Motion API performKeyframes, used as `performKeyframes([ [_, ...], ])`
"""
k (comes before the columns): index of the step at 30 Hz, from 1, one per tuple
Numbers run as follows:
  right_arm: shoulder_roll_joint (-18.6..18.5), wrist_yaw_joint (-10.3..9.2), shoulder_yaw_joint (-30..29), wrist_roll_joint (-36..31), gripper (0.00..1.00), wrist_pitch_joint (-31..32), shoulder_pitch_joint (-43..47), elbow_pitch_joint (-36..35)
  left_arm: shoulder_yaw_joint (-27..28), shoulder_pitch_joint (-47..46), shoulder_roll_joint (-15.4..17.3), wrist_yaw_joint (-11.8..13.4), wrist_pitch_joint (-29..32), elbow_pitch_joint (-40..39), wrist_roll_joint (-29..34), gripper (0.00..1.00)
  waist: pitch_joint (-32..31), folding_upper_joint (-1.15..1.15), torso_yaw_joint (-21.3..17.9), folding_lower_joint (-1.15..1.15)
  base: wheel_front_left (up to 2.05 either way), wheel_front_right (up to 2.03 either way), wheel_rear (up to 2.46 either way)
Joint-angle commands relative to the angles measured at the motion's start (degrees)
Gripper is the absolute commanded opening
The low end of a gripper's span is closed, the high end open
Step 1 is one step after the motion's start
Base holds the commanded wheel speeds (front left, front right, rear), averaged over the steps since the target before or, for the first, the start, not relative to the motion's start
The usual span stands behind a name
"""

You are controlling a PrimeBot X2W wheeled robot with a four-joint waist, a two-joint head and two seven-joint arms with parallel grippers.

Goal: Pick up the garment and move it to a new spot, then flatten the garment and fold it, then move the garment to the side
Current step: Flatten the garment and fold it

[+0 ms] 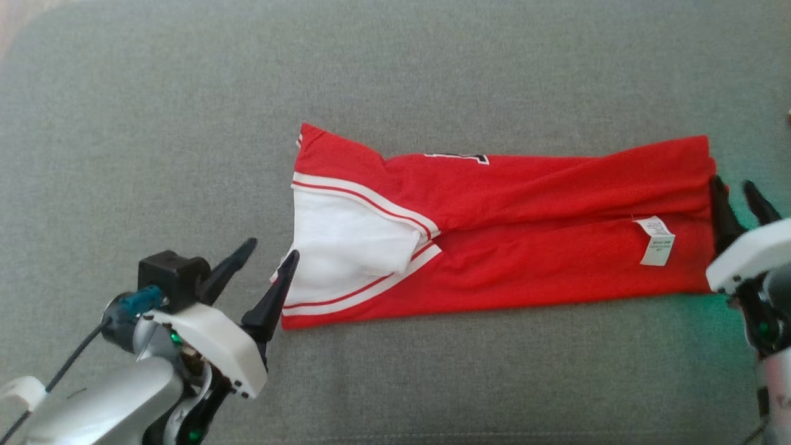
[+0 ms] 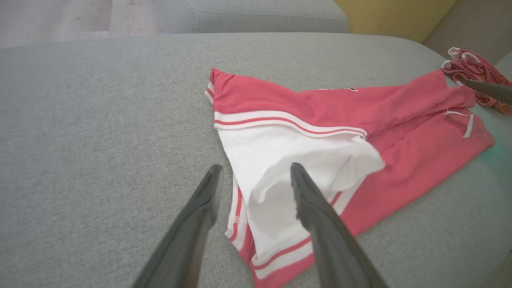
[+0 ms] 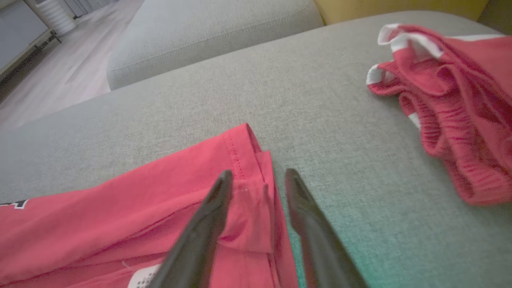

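My left gripper (image 1: pixel 272 252) gapes empty astride the white end of the shirt (image 1: pixel 525 247), which lies folded long on the grey cushion (image 1: pixel 185 123). It looks like limp, light cloth, so I'd pinch both doubled ends. My right gripper (image 1: pixel 734 188) gapes empty at its red end.

Our left pincer (image 1: pixel 270 250) sits at the near left, its two dark fingers spread well apart and pointing far and slightly right. Behind it, the left wrist shell (image 1: pixel 210 340), white, runs down into a silvery left forearm (image 1: pixel 105 402), with a black camera block (image 1: pixel 173 272) and a dark cable (image 1: pixel 68 364) on its left side. Our right pincer (image 1: pixel 734 182) stands at the right edge, fingers parted more narrowly, pointing far and a little left, above the white right wrist shell (image 1: pixel 748 253).
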Motion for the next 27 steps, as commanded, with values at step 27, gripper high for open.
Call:
performKeyframes([
  [27, 10.3, 0.39, -7.1, -1.4, 1.00, -5.3, 20.0, -8.8, 33.0, 29.3, -24.4, 1.5, -0.7, 0.8, 36.0, 1.00, -16.4, 0.00, 4.2, 0.00, 0.00, 0.00, 0.00],
])
